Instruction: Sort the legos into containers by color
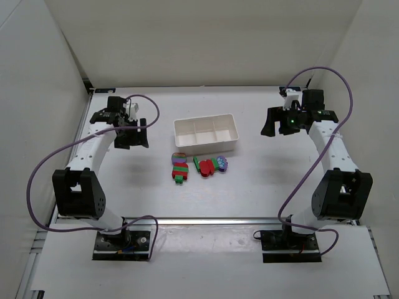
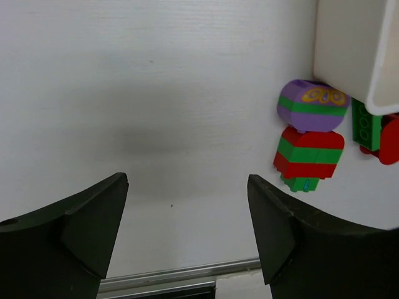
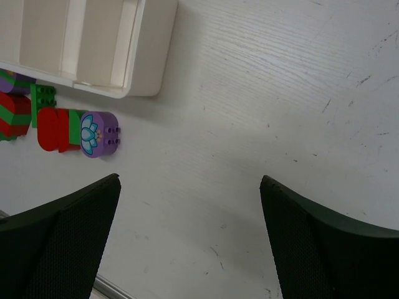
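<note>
The legos [image 1: 198, 166] lie mid-worktop, just on the near-edge side of the tray [image 1: 209, 148], stuck in mixed stacks. The left gripper [image 2: 187, 187] and right gripper [image 3: 190, 187] hang by the side edges, fingers wide apart and holding nothing, ready to grab.

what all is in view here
tray: one, white, three compartments, mid-table, looks empty
left stack: one, purple, green and red, just in front of tray
right stack: one, green, red and purple, beside left stack, in front of tray
table: one, white
cables: two, purple, one on each side
left gripper: black, open, over bare table left of tray
right gripper: black, open, over bare table right of tray
</note>
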Controlling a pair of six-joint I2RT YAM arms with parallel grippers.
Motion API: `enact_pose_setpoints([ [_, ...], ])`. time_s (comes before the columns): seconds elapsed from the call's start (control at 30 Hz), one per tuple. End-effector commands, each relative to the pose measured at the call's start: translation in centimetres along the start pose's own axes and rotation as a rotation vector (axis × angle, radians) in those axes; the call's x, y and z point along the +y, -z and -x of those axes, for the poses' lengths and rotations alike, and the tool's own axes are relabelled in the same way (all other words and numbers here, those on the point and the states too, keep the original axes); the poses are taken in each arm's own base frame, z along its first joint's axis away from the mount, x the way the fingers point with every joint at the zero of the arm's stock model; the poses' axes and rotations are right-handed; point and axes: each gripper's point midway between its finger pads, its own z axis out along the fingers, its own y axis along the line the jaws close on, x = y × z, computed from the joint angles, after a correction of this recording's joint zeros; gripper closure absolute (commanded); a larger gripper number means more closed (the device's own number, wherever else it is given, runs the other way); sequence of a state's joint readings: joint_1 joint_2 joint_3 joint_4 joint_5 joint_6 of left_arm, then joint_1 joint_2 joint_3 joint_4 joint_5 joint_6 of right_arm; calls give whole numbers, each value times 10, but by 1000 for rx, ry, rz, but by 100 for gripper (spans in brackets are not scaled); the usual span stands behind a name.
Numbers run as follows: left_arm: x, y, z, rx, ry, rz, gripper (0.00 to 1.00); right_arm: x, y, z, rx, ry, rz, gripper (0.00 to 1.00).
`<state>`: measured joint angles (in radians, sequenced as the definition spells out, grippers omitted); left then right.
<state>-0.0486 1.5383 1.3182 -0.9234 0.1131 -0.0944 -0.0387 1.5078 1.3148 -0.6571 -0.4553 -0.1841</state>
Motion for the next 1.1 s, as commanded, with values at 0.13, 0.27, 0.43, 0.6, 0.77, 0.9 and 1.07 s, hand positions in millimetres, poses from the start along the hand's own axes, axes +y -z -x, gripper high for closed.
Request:
enact_pose_setpoints([
  [0.13,-57,23,-13,-46,-204,-279,7,25,12,1,-18,84,101,4],
  [0.27,-75,24,-28,-33,-193,-233,3,25,12,-6,-4,70,97,4],
  [0.43,-71,11,-58,-23,-116,4,4,20,11,-8,0,57,66,4],
  [0.6,-93,9,-71,-26,-130,45,10,19,12,-14,6,54,52,4],
  [0.77,-104,-9,-60,-11,-92,72,11,21,15,-29,22,45,39,4],
  [0.9,-119,-26,-61,10,-126,73,2,21,20,-40,31,44,18,3],
  [1.07,-135,-38,-58,-12,-155,33,1,22,24,-48,43,48,3,3],
])
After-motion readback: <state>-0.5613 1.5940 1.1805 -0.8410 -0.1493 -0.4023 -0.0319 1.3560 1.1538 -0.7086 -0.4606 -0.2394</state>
